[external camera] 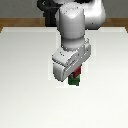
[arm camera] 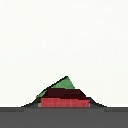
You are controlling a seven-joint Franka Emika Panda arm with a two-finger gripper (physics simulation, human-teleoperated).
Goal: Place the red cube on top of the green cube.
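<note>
End effector [external camera: 75, 71] partly hidden by arm — red cube [arm camera: 65, 98] masking green cube [arm camera: 65, 82]

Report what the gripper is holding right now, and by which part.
The red cube, by the fingertips. The red cube sits over the green cube, gripped between the two fingertips.

one red cube [external camera: 75, 75], one green cube [external camera: 75, 81], one white table [external camera: 25, 75], one robot arm [external camera: 72, 35]

Red cube [arm camera: 65, 99] showing dark red, green cube [arm camera: 65, 82] dark green, arm [external camera: 72, 37] rendering white-grey, table [external camera: 25, 75] reading plain off-white.
</note>
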